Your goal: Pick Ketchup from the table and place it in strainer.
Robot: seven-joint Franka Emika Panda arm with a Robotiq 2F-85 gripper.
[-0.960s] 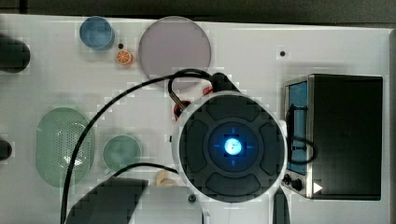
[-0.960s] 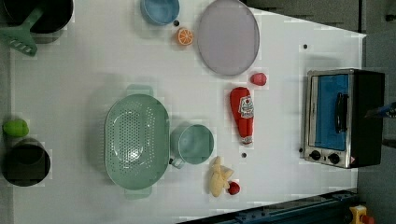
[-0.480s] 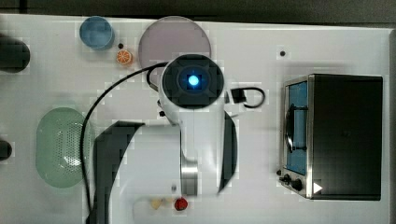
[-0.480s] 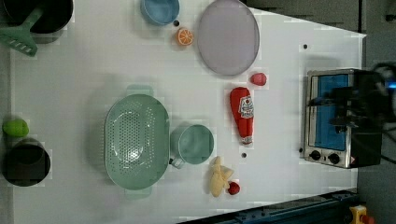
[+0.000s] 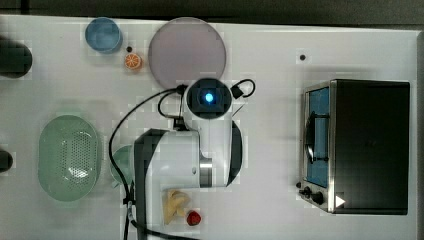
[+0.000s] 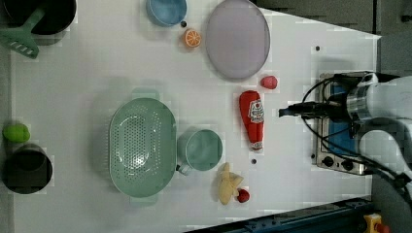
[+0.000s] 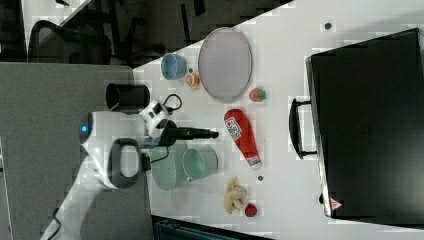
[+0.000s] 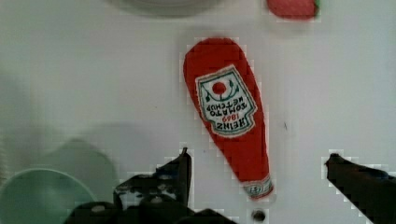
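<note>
- end effector (image 8: 257, 168) spread wide in the wrist view, nothing between the fingers (image 8: 180, 170); it hangs over the ketchup's cap end, not touching.
- ketchup (image 8: 229, 114) lies flat on the white desk (image 8: 70, 79), label up, cap end between the two finger tips as the wrist view frames it.
- a strawberry (image 8: 292, 7) sits just past the bottle's broad end; the mug (image 8: 42, 198) rim shows beside one finger.
- left view: ketchup (image 6: 252, 119) lies lengthwise, apart from the mug (image 6: 200, 150), strawberry (image 6: 268, 81) near its broad end. the end effector (image 6: 286, 111) reaches in from the left view's right, above the desk near the bottle.
- strainer (image 6: 142, 146) stands just beside the mug on the left view's left, nothing in it; well apart from the ketchup.
- a yellow toy (image 6: 227, 183) and a second small red berry (image 6: 243, 195) lie together past the mug.
- farther: purple plate (image 6: 237, 39), orange slice (image 6: 192, 38), blue bowl (image 6: 166, 10).
- toaster oven (image 7: 370, 122) fills the right view's right; the ketchup (image 7: 242, 136) lies between it and the mug (image 7: 200, 164).
- desk edge, left view's left: green spatula (image 6: 22, 36) on a black pot (image 6: 41, 14), a lime (image 6: 16, 132), a black cup (image 6: 26, 169).
- top view: the arm (image 5: 200, 145) covers the desk centre; strainer (image 5: 69, 157) at the top view's left.
</note>
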